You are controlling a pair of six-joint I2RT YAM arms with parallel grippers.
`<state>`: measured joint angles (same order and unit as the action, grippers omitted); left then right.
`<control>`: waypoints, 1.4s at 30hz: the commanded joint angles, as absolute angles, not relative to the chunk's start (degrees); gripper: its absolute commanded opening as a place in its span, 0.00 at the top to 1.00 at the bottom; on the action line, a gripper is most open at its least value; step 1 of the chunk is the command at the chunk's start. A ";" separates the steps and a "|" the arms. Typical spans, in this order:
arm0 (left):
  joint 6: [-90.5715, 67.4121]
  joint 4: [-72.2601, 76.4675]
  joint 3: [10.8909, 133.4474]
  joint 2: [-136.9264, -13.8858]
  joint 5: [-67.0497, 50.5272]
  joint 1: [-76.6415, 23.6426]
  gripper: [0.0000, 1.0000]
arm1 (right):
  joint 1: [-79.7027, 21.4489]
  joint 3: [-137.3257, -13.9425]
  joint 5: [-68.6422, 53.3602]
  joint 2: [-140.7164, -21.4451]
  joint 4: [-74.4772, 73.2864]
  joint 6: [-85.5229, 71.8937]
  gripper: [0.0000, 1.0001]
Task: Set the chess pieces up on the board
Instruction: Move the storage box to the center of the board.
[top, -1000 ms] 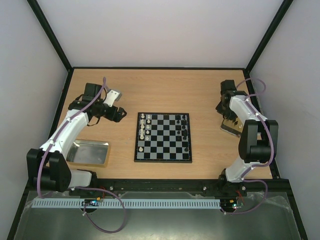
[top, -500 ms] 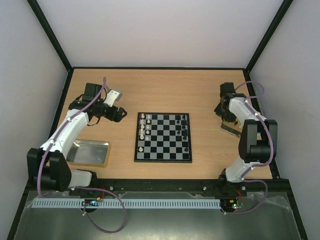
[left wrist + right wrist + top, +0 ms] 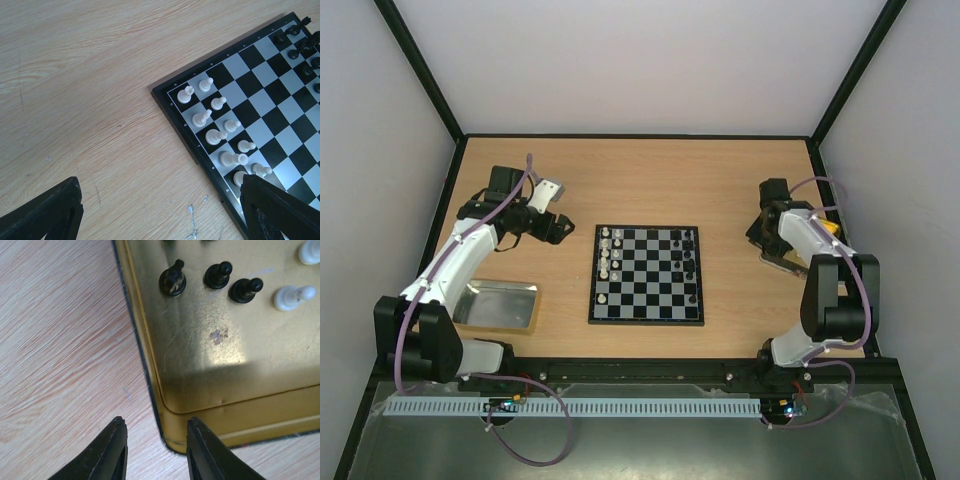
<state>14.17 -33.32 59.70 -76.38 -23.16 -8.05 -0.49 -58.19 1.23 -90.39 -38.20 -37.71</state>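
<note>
The board (image 3: 645, 320) lies at the table's middle. White chess pieces (image 3: 606, 254) stand in its two left columns and black chess pieces (image 3: 690, 256) in its right columns. My left gripper (image 3: 556, 228) is open and empty, left of the board. In the left wrist view its gripper (image 3: 160, 215) hovers over bare wood beside the board's border (image 3: 172, 107) and the white pieces (image 3: 216, 135). My right gripper (image 3: 766, 240) is open and empty over the gold tray's corner (image 3: 210, 370), its gripper (image 3: 155, 440) straddling the tray's edge. Black pieces (image 3: 218, 275) and white ones (image 3: 290, 297) stand in the tray.
A silver tray (image 3: 500, 305) lies at the near left under my left arm. The gold tray (image 3: 782, 260) at the right is mostly hidden by my right arm. Black frame rails edge the table.
My right arm has swung its wrist a little nearer and to the left over the gold tray. The left arm and the board's pieces have not moved.
</note>
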 commanded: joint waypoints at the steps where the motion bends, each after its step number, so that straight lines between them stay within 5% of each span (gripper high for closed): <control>1: 14.55 -33.46 60.14 -76.99 -24.21 -7.78 0.14 | -2.86 -55.73 0.25 -86.54 -38.42 -38.60 0.68; 27: 14.66 -36.34 61.93 -76.79 -22.31 -7.82 0.13 | -12.74 -41.88 -5.38 -73.81 -37.64 -42.46 0.72; 42: 14.77 -36.95 62.15 -77.26 -20.91 -7.82 0.13 | -28.34 -39.48 -5.23 -70.55 -38.53 -48.87 0.71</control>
